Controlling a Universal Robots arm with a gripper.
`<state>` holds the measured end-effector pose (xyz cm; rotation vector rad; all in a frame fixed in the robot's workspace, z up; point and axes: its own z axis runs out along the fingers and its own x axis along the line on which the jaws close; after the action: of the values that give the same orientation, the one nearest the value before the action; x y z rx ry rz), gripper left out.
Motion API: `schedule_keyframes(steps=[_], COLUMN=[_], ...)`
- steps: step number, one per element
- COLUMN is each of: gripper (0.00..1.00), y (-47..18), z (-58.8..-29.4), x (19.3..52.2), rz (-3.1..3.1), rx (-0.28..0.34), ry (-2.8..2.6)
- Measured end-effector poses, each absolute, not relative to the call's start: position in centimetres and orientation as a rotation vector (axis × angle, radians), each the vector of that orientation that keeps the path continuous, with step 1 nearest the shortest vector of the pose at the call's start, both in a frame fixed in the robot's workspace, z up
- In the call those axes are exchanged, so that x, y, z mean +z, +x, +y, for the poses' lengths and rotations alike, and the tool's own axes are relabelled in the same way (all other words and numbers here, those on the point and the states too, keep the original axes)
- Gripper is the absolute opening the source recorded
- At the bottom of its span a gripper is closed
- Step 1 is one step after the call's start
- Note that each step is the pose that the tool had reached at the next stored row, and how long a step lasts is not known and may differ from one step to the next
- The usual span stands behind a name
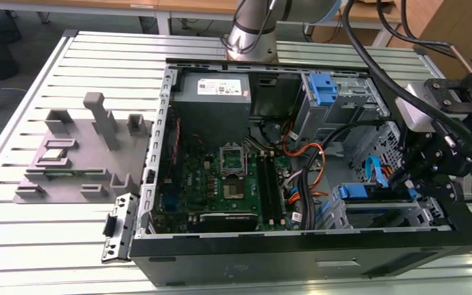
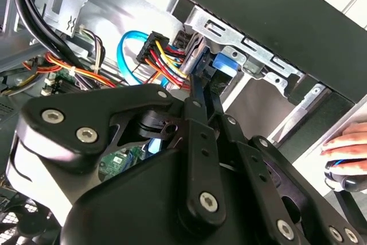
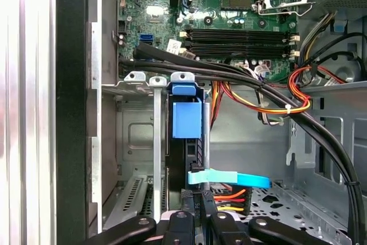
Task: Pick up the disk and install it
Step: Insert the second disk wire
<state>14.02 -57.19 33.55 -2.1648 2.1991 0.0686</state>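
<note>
Gripper (image 1: 420, 178) sits at the exterior view's right, down at the near-right corner of the open computer case (image 1: 302, 258), black linkage over the drive cage (image 1: 383, 212). In the first wrist view the fingertips (image 3: 202, 200) are drawn close together at the rear edge of the disk (image 3: 186, 159), which stands edge-on in a cage slot; blue carrier bracket (image 3: 187, 116) wraps its end and reads as already slid into the bay. The fingertips look pinched on or right against the disk's rear edge by the light-blue data cable (image 3: 229, 178), but actual clamping can't be confirmed, so cannot tell if it grips or just touches. Second wrist view: same narrow fingers reaching toward the blue carrier tab (image 2: 225, 64) and a bundle of coloured power wires (image 2: 163, 61). A person's hand (image 2: 347, 153) rests outside the case there. Handling judgement: disk is rigid, dense for its size, smooth metal so slippery, shock-sensitive; best held across the long side rails on the plastic carrier, not on the connector end. Further in: motherboard (image 1: 219, 178) with empty CPU socket (image 1: 233, 160), then grey power supply (image 1: 216, 92) at the far side, a spare blue bracket (image 1: 322, 89) far right. Grey fixture (image 1: 80, 153) on the table (image 1: 23, 258), exterior view's left.
</note>
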Motion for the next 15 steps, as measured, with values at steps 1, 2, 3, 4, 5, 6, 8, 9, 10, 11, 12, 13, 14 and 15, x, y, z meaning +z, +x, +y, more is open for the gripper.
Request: schedule_keyframes(steps=[1, 2, 3, 4, 5, 6, 8, 9, 10, 11, 12, 13, 14, 15], gripper=[0.17, 0.17, 0.17, 0.17, 0.17, 0.17, 0.17, 0.17, 0.17, 0.17, 0.17, 0.17, 0.17, 0.17], y=[14.02, 14.02, 14.01, 14.01, 14.0, 13.99, 13.98, 13.97, 13.95, 13.94, 13.94, 13.94, 13.94, 13.94], z=[-57.16, -57.13, -57.09, -57.06, -57.05, -57.04, -57.02, -57.01, -57.01, -57.01, -57.01, -57.01, -57.01, -57.01], x=[33.51, 33.47, 33.43, 33.37, 33.35, 33.33, 33.29, 33.28, 33.28, 33.28, 33.28, 33.3, 33.34, 33.39], rz=[2.2, 2.2, 2.201, 2.201, 2.202, 2.203, 2.206, 2.207, 2.209, 2.21, 2.212, 2.214, 2.217, 2.22], rx=[0.069, 0.069, 0.068, 0.069, 0.069, 0.068, 0.067, 0.067, 0.066, 0.066, 0.066, 0.066, 0.066, 0.066], ry=[-2.164, -2.164, -2.163, -2.162, -2.162, -2.161, -2.159, -2.158, -2.157, -2.155, -2.154, -2.152, -2.149, -2.145])
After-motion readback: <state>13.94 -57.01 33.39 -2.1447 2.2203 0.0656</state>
